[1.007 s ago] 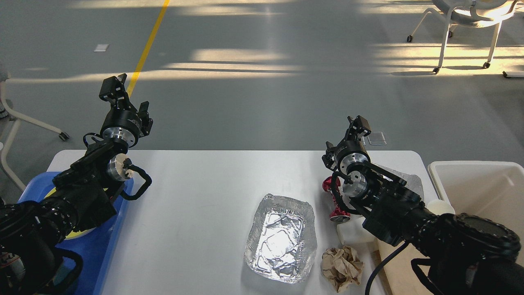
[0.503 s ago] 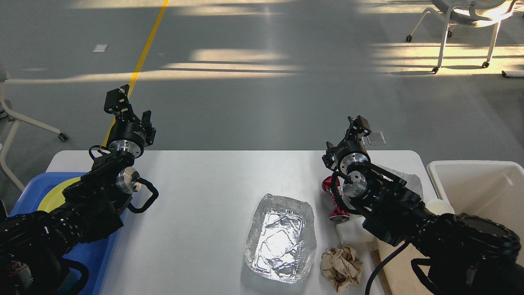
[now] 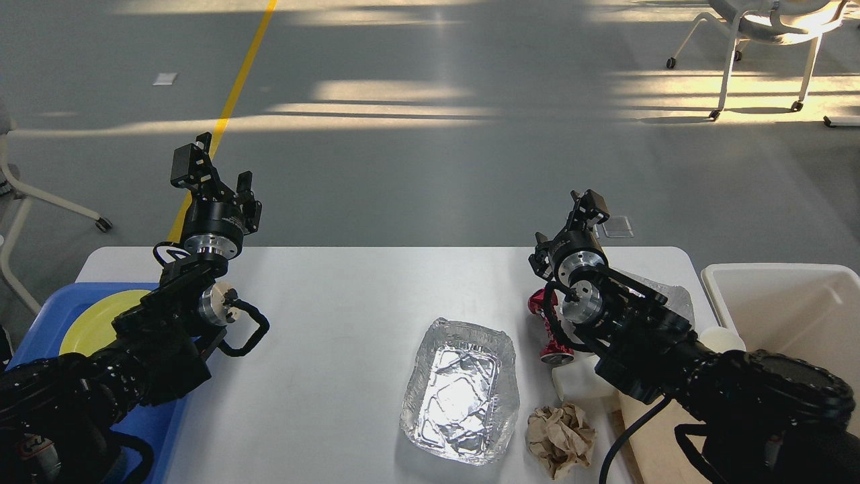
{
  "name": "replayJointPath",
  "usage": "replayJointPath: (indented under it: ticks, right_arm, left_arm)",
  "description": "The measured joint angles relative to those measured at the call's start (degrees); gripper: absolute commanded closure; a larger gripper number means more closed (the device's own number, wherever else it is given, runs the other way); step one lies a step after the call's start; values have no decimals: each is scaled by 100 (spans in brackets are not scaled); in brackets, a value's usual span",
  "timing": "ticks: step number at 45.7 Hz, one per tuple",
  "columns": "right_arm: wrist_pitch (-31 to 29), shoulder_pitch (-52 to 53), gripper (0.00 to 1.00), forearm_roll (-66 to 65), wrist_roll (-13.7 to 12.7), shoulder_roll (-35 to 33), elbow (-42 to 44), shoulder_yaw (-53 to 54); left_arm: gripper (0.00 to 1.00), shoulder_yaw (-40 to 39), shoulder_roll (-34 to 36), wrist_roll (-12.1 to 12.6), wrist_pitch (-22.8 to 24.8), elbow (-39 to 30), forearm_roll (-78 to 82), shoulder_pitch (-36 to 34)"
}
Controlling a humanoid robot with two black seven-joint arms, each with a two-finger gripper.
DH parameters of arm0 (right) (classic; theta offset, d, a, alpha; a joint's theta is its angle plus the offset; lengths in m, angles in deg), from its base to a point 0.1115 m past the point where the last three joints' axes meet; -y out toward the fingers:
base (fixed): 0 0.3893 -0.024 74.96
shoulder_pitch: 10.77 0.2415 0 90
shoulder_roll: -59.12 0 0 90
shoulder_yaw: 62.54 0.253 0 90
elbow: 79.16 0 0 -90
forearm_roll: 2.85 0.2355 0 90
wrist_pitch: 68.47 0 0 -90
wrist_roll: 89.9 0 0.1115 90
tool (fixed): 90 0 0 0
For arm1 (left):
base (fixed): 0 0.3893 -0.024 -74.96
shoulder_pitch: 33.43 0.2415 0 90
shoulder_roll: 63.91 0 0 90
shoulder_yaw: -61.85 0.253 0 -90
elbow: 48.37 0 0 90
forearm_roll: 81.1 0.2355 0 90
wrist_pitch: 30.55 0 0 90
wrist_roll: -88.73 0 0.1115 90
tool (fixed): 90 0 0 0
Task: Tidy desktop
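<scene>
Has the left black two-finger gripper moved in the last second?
Yes. The left gripper has shifted rightward, away from the blue plastic tray, uncovering more of the yellow plate.

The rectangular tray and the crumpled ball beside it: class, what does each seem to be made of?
The tray looks like thin aluminium foil: shiny, silver, with wrinkled walls and mirror-like glints. The crumpled ball looks like brown paper: matte, tan, sharply creased, though it could be a napkin.

place: open lab hall | grey floor (image 3: 430,168) | yellow lane line (image 3: 232,101) | wheeled chair (image 3: 766,40)
</scene>
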Motion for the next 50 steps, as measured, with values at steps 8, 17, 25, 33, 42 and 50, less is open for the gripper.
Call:
replayJointPath:
  ticks: [8,17,25,33,42,50]
  right_arm:
    - [0,0,0,0,0,-4,0,-1]
    - [0,0,0,-3,0,-2,1,-1]
    - [0,0,0,-3,0,-4,-1,-1]
    - [0,0,0,-3,0,0,-4,-1]
    - [0,0,0,-3,0,1,3,0]
    - [0,0,0,-3,0,-1,3,0]
  left_arm:
    - [5,-813,-116,15,851,-2,-24,373]
    - [5,-1094,-153,44,1073,5,13,510]
    - [4,-1090,-145,42,1080,13,29,513]
    - [3,-1088,-151,47,1151,8,37,545]
    - [3,-1092,-152,47,1168,6,36,555]
    - [3,-1092,-152,47,1168,6,29,556]
